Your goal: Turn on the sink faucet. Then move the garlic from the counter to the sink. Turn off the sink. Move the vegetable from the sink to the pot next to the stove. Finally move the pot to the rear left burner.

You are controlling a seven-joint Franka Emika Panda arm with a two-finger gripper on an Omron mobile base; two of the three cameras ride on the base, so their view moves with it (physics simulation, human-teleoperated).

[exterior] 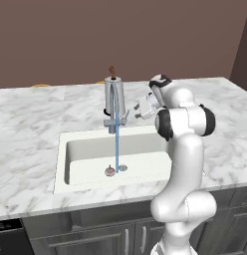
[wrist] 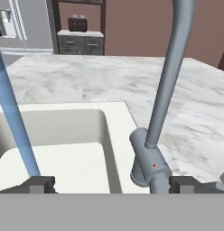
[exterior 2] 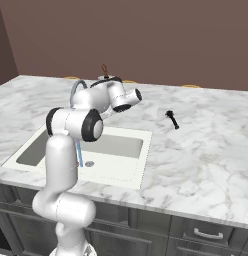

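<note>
A blue stream of water (exterior: 116, 144) is seen falling from the sink faucet (exterior: 114, 102) into the off-white sink (exterior: 85, 152), landing beside the garlic (exterior: 110, 172), which rests on the basin floor just beside the round metal drain (exterior: 123, 168), at its 9 o'clock in the left base view. The gripper (wrist: 105, 185) is held released, jaws spread wide and grasping nothing, close to the faucet's base and lever at the basin's rear rim. A small dark object (exterior 2: 172, 119) is left on the marble counter (exterior 2: 206, 145), at 2 o'clock from the sink in the right base view.
</note>
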